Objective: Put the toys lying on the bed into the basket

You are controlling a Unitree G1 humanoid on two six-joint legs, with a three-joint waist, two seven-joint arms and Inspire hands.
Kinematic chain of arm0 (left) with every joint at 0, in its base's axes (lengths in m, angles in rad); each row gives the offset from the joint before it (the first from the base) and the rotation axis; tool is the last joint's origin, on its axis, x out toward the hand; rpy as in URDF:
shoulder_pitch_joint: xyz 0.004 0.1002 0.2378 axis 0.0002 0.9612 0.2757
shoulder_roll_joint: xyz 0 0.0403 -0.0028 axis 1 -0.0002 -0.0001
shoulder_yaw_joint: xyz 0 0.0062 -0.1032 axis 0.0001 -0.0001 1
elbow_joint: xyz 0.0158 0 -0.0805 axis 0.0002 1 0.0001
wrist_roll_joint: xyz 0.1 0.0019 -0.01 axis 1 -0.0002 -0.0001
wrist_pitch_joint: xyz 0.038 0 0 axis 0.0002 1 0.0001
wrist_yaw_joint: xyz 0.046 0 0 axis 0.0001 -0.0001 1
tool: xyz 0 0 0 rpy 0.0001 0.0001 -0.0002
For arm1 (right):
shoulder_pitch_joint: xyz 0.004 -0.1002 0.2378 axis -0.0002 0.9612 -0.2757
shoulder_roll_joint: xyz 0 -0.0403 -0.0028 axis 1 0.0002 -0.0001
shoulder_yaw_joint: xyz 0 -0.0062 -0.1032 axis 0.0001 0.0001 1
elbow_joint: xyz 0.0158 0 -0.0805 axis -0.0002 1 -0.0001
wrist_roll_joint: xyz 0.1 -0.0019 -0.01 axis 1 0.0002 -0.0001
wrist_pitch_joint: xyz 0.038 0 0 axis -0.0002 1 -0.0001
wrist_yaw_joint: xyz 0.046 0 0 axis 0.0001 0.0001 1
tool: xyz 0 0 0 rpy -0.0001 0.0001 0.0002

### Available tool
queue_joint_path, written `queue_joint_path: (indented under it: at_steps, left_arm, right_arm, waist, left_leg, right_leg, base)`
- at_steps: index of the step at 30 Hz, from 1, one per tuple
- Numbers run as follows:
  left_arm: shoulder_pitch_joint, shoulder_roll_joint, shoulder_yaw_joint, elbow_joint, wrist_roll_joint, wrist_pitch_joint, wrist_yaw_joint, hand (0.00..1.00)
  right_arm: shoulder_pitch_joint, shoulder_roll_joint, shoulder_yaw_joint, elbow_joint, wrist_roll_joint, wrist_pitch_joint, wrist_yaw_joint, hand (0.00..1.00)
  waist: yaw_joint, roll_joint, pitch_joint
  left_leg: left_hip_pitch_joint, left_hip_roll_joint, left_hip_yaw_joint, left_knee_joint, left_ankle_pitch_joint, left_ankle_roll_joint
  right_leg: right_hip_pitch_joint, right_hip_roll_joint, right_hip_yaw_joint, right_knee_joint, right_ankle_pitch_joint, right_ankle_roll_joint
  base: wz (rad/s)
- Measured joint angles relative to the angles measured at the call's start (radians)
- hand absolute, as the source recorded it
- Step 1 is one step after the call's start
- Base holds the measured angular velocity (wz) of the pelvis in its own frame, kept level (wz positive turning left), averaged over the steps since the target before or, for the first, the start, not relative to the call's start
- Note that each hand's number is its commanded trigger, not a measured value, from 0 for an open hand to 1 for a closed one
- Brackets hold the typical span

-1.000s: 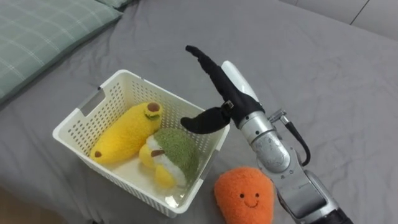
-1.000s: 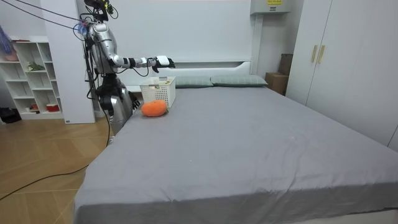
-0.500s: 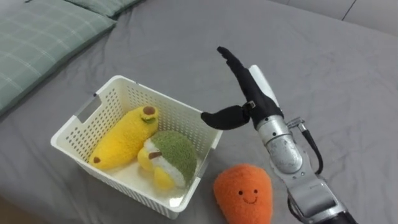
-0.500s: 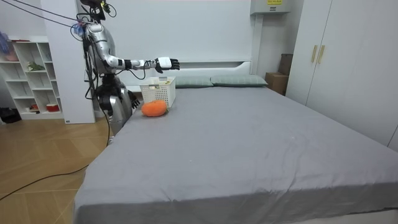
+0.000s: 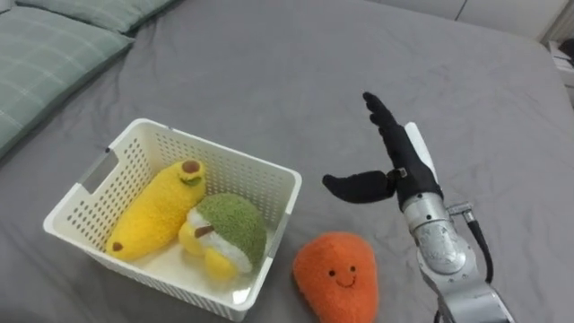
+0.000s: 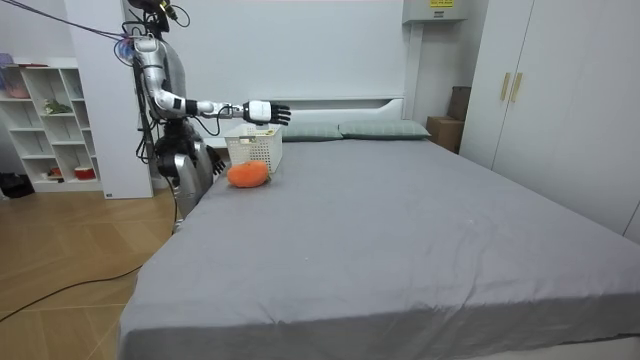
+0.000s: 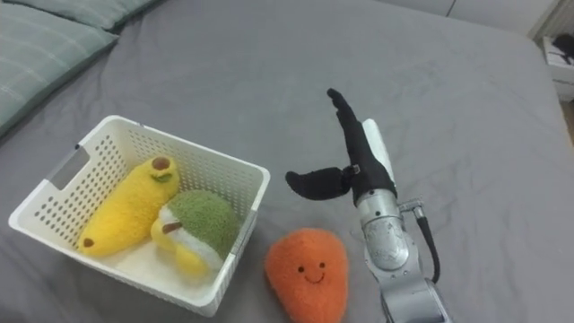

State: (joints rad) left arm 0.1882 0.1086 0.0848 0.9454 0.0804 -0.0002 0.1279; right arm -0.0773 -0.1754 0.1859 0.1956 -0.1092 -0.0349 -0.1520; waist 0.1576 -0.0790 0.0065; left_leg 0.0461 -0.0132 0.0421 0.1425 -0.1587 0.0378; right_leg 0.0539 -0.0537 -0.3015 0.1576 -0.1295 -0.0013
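Your right robot hand (image 5: 399, 170) is hovering over the bed (image 5: 269, 81), fingers straight, thumb spread wide, holding nothing. The orange toy (image 5: 336, 274) is lying below it on the thumb side, back toward the wrist, face up. You're likely needing to draw back and drop. Farther out on the thumb side, the basket (image 5: 215, 152) is holding a yellow toy (image 5: 152, 211) and a green toy (image 5: 231, 229).
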Motion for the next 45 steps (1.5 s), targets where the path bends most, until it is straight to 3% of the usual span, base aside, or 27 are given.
queue_joint_path:
  at_steps: [9, 22, 32, 36, 45]
  left_arm:
    - [0.001, -0.008, 0.012, 0.019, 0.0, -0.005, 0.021, 0.0]
    - [0.001, -0.009, 0.004, 0.026, -0.011, 0.001, 0.035, 0.0]
    - [0.001, -0.009, -0.011, 0.027, -0.011, 0.004, 0.05, 0.0]
    - [0.001, -0.009, -0.012, 0.027, -0.011, 0.004, 0.06, 0.0]
    - [0.0, -0.01, -0.01, 0.025, -0.009, 0.003, 0.057, 0.0]
  right_arm:
    - [0.042, -0.018, -0.014, 0.036, 0.03, -0.001, -0.008, 0.0]
    - [0.064, -0.011, -0.011, 0.2, 0.03, 0.004, 0.004, 0.0]
    - [0.066, 0.023, -0.007, 0.323, 0.032, 0.005, 0.035, 0.0]
    - [0.07, 0.029, 0.038, 0.395, 0.031, 0.013, 0.062, 0.0]
    - [0.064, 0.035, 0.039, 0.48, -0.001, 0.009, 0.096, 0.0]
  waist:
    - [-0.024, 0.003, -0.0014]
    - [-0.044, 0.004, -0.0075]
    - [-0.039, 0.005, -0.0037]
    - [-0.041, 0.006, 0.0053]
    - [-0.034, 0.005, 0.0036]
  left_leg:
    - [-0.001, 0.0, 0.004, -0.003, 0.0, 0.0]
    - [0.0, 0.0, 0.005, -0.006, 0.0, 0.0]
    - [0.005, 0.0, 0.011, -0.007, -0.001, 0.0]
    - [0.001, -0.001, 0.011, -0.008, -0.004, 0.0]
    - [-0.002, -0.003, 0.011, -0.006, -0.004, 0.0]
  right_leg:
    - [-0.001, 0.002, 0.003, -0.003, 0.0, 0.0]
    - [-0.002, 0.001, 0.006, -0.004, 0.0, 0.0]
    - [0.0, 0.003, 0.013, -0.003, 0.0, 0.0]
    - [-0.001, 0.004, 0.016, -0.004, 0.0, 0.0]
    - [-0.004, 0.005, 0.015, -0.007, 0.0, 0.0]
  base:
    - [0.0]
    - [0.0]
    - [0.0]
    - [0.0]
    - [0.0]
